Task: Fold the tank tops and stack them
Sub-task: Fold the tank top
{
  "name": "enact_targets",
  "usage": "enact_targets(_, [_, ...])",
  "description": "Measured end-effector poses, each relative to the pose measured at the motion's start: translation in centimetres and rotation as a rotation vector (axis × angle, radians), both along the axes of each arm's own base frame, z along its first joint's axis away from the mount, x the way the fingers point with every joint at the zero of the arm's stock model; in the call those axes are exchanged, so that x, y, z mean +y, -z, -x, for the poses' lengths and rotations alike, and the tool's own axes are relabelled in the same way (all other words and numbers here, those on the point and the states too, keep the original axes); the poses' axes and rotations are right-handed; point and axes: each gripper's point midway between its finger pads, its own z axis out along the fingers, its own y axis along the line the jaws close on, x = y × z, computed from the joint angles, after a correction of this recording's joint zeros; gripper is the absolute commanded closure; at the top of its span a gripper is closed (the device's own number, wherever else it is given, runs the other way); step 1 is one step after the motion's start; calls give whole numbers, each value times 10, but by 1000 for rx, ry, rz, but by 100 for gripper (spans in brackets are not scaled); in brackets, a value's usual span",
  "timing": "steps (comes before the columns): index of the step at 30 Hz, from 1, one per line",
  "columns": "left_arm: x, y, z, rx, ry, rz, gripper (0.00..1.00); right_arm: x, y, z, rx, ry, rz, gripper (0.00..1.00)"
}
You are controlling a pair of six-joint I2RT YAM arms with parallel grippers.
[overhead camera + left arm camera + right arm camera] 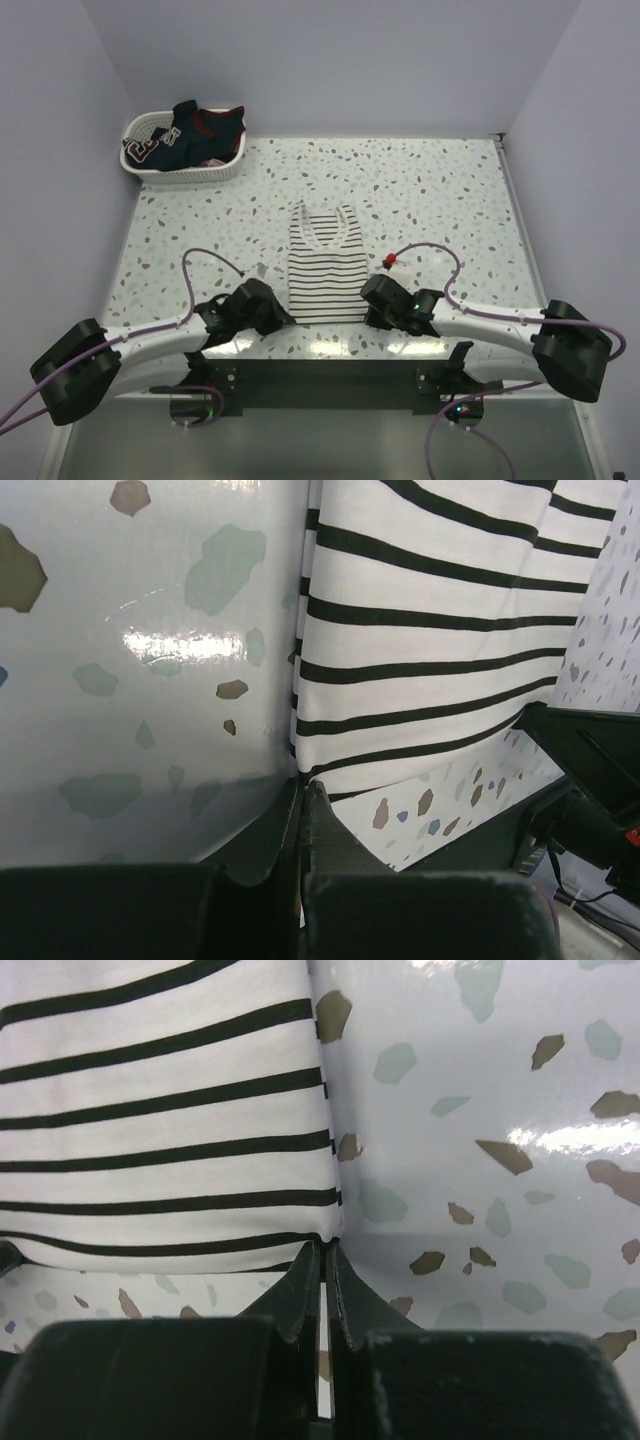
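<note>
Since striped tank top point(325, 270) lies flat mid-table point(450, 200), neck away from you, you have left gripper point(281, 315) and right gripper point(372, 311) each pinched tight on near hem corner, likely so hem lifts evenly for fold. Navy tank top point(195, 135) waits in basket point(140, 160), far left.

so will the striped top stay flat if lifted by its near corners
Probably floppy: the striped top is thin cloth lying flat, so its middle should sag between the left gripper and right gripper pinching its corners. The glossy table may let it slide.
</note>
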Motion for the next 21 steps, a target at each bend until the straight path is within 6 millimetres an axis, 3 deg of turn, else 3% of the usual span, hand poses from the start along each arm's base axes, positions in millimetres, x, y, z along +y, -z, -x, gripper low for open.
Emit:
enact_targets(5, [2,-1,15,1,47,-39,100,6,-12,19,-18,-83,19,100])
enact_targets(12, [5,-15,62,19,176,-98,100,18,-45,60,-61,-209,-26,100])
enact_targets(15, [-3,-45,68,-1,200,-91,100,26,-68,68,-90,-244,-32,100])
enact_targets(21, [-25,-134,42,-134,138,5,100,48,-145,50,-212,-218,-98,100])
